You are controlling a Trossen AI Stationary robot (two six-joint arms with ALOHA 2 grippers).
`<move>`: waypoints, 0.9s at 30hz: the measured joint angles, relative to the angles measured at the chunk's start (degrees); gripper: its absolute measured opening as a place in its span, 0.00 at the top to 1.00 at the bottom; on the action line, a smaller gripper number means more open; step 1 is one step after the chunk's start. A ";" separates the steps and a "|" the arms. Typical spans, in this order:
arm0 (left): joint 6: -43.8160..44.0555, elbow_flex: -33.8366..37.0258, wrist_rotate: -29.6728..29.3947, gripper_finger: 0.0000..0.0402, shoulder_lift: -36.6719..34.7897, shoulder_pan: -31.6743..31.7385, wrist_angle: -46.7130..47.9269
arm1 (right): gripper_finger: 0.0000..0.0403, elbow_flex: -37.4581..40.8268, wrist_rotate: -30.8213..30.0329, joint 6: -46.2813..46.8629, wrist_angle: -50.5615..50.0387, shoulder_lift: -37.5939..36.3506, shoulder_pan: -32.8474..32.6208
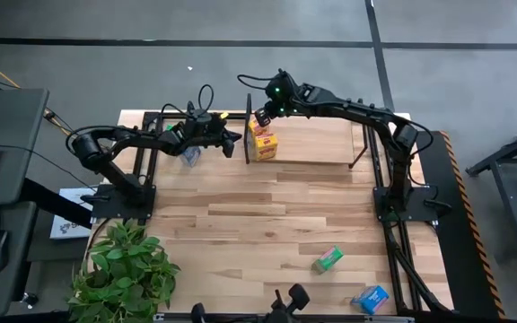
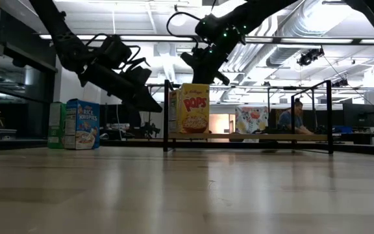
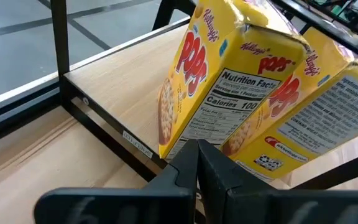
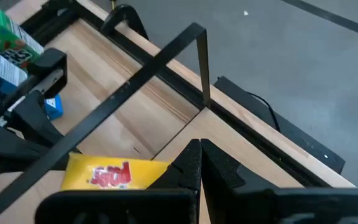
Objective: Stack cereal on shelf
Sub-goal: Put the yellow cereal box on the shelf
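Bench [image 1: 240,215] from above carries two yellow cereal boxes [image 1: 263,141] on the shelf [image 1: 317,144], a green box [image 1: 328,259] and blue box [image 1: 372,299] near its front, while low view shows left gripper [image 2: 153,104] and right gripper [image 2: 219,77] both pressed together, empty.

Left arm reached across from its base, elbow bent, wrist angled downward; left gripper [image 1: 232,141] had fingers [image 3: 185,163] pressed together, nothing between them. Right arm arched over from opposite side, forearm extended; right gripper [image 1: 260,117] pointed down, fingers [image 4: 194,163] likewise closed, empty. Fingertips of both grippers sat near, apart.
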State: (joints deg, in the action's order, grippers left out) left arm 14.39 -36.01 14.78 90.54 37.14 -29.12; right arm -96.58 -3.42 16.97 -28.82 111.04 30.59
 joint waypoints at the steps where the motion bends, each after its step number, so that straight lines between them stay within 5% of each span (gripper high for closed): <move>1: 0.00 0.00 0.13 1.00 0.00 -0.05 0.01 | 1.00 -0.02 0.01 0.20 -0.14 0.00 0.00; 13: -1.15 0.00 7.19 1.00 0.00 -0.97 -0.69 | 1.00 -0.02 0.02 0.98 -2.05 0.00 -0.63; 27: -1.22 -0.80 4.49 1.00 3.20 -1.96 -4.09 | 1.00 -0.02 0.02 1.57 -2.10 0.00 -0.63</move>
State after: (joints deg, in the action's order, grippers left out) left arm 13.18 -36.81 19.27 93.74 35.18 -33.21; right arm -96.60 -3.40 18.55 -30.92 111.04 29.95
